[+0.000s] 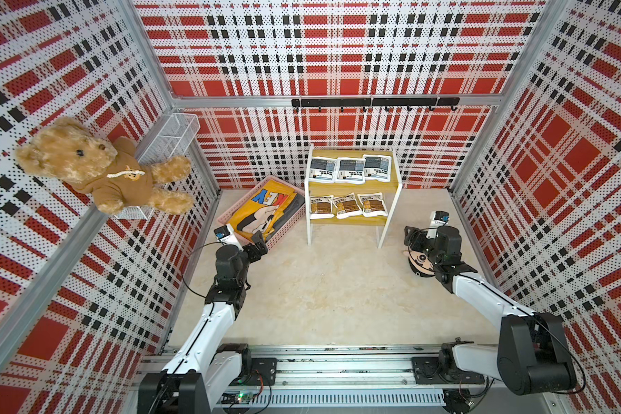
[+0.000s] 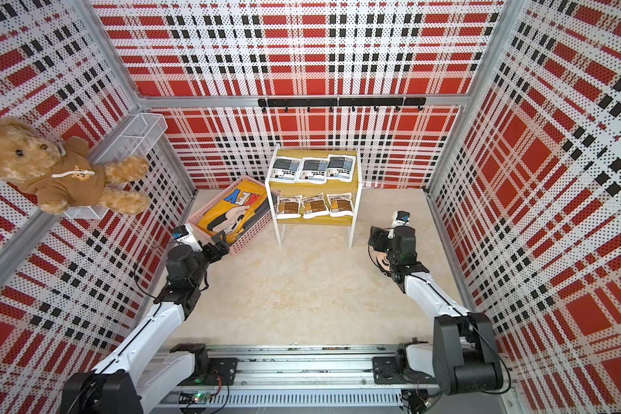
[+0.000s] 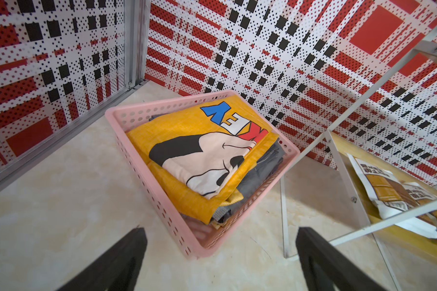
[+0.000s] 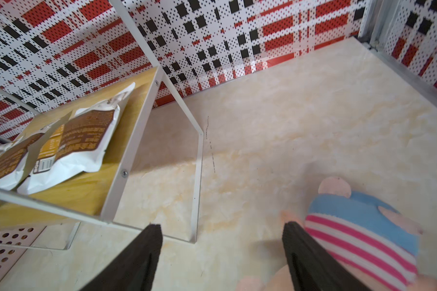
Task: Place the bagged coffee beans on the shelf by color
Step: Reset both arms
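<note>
Plaid booth (image 1: pixel 337 53): shelf (image 1: pixel 352 187) holds three grey-blue pouches (image 1: pixel 351 169), three brown pouches (image 1: pixel 347 206)

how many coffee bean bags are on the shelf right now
6. Three grey-blue bags lie on the shelf's upper board, three brown bags on its lower board. None seems hidden.

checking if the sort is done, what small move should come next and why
Probably draw the open, empty left claw and right claw back to rest: three grey-blue-panelled white pouches lie on the upper board of the yellow wood-grain two-tier shelf, three brown-panelled white pouches on the lower.
</note>
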`<action>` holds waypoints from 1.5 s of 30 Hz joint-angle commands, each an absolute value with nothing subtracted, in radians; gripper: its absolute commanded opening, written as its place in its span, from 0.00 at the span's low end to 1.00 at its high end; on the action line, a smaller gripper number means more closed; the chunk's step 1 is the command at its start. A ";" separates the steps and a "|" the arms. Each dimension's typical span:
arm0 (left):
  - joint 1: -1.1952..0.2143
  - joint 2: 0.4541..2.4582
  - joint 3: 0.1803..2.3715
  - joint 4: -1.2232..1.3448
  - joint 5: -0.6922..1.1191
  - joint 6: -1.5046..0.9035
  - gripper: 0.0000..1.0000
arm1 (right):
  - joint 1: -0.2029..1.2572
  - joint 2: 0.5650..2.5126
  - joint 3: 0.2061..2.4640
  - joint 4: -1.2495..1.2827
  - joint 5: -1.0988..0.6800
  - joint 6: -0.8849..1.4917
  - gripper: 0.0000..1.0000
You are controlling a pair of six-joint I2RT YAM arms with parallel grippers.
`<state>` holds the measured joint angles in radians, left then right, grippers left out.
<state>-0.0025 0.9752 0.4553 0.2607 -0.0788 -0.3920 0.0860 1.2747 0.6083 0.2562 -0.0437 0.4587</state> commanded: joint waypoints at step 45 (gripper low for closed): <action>0.074 1.078 0.516 0.331 -0.090 -0.321 0.99 | 0.144 1.293 0.739 0.126 -0.128 0.362 0.85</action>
<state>0.0643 1.0813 0.4835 0.3077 -0.0940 -0.3344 0.1467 1.3193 0.7952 0.0788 -0.0437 0.2466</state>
